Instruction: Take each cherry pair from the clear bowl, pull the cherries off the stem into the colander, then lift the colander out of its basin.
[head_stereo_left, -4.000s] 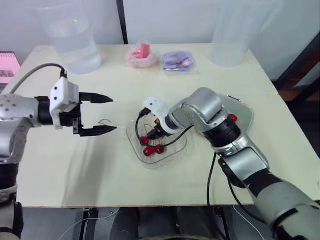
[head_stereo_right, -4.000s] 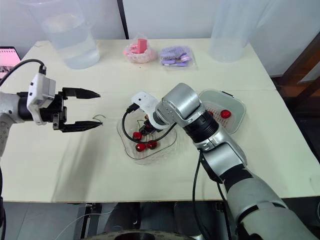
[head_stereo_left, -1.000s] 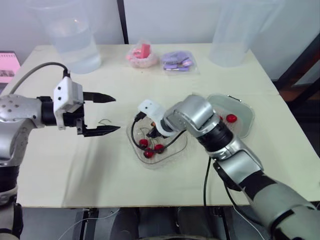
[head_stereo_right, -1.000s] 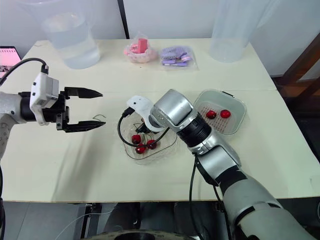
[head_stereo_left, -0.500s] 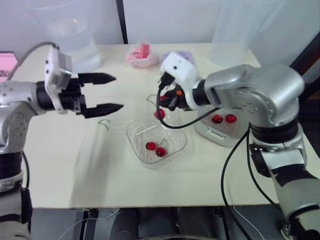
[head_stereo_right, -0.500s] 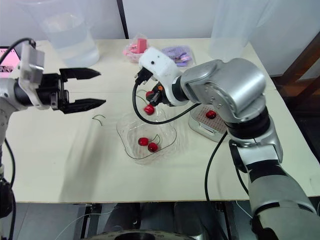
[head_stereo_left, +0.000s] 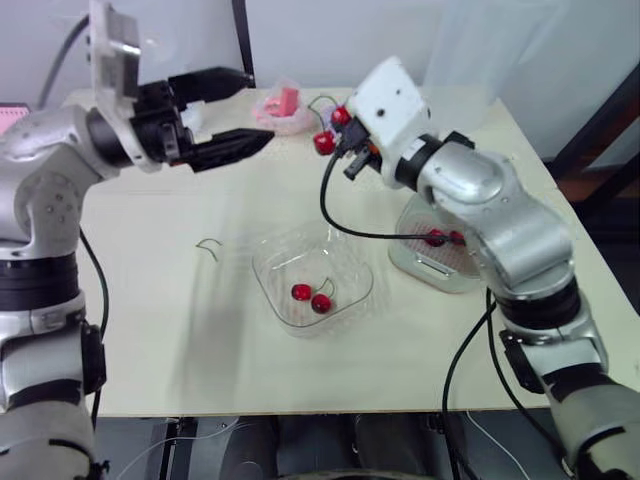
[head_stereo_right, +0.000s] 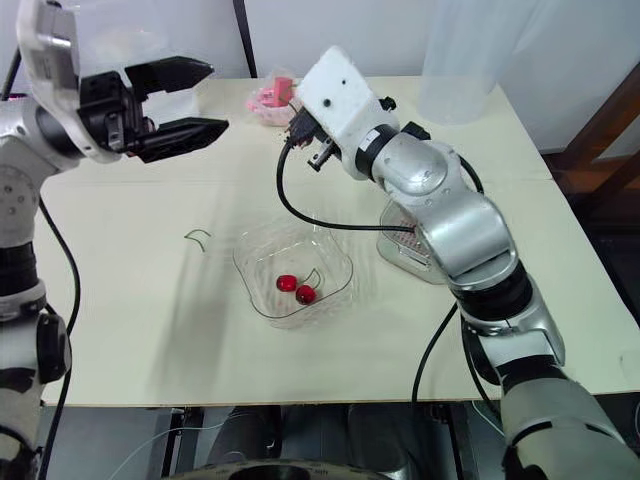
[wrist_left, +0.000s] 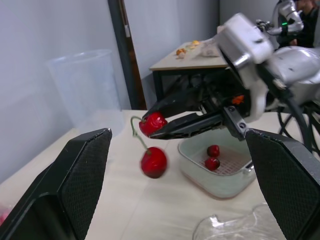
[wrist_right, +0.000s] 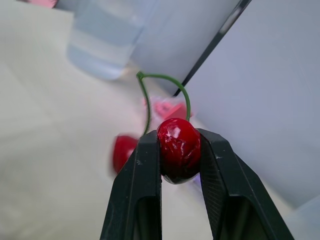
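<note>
Above the worktop (head_stereo_left: 150, 300), the right gripper (wrist_right: 179, 150) has risen from the clear bowl (head_stereo_left: 270, 262), fingers pinching one cherry of a cherry pair (head_stereo_left: 324, 143), its twin dangling. The left gripper (head_stereo_left: 260, 104), raised too, hangs nearby, fingers spread.

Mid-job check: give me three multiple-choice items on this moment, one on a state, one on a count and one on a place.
1. How is the left claw?
A. open
B. shut, empty
C. shut on a cherry

2. How many cherries lie in the bowl?
A. none
B. two
C. four

3. Where is the lifted cherry pair?
A. in the bowl
B. in the left claw
C. in the right claw

Answers:
1 A: its fingers stand wide apart with nothing between them.
2 B: two red cherries sit on the bowl's floor.
3 C: the right claw pinches one cherry of the pair, and the other dangles below it, above the table.
</note>
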